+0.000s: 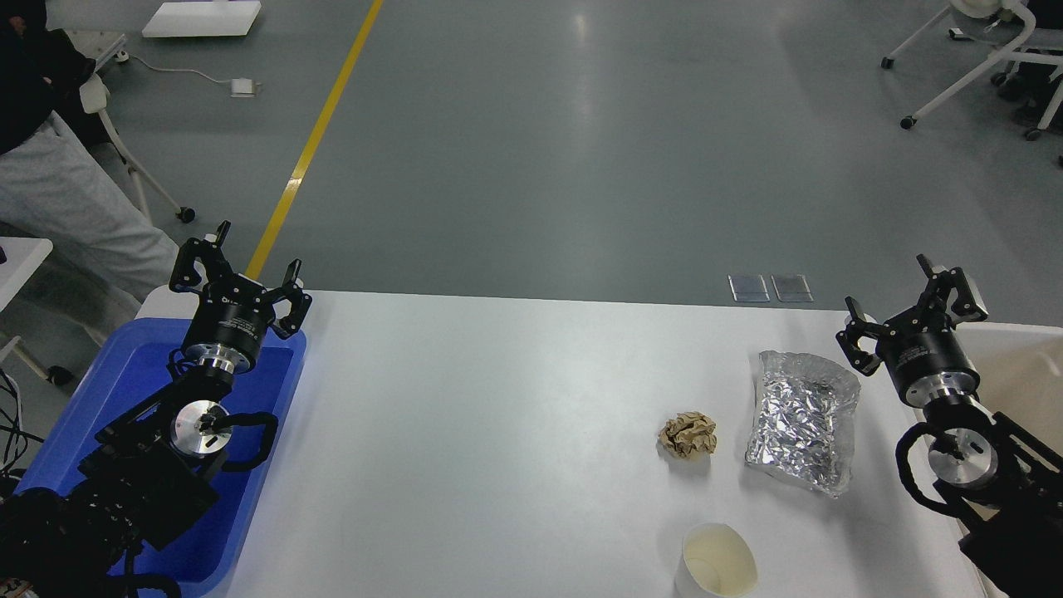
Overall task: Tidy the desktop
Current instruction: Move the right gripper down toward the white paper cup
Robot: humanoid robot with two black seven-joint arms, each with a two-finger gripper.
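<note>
The desktop is a wide white tabletop filling the lower half of the head view. On its right part lie a crumpled brown paper ball, a silver foil bag and, near the front edge, a white paper cup standing upright. My left gripper hovers open over the far corner of the blue tray, holding nothing. My right gripper is open and empty too, just right of the foil bag at the tub's far left corner.
A blue plastic tray sits at the left end under my left arm. A cream-beige tub stands at the right end. Beyond the table are grey floor, a yellow line, a person at far left and chairs.
</note>
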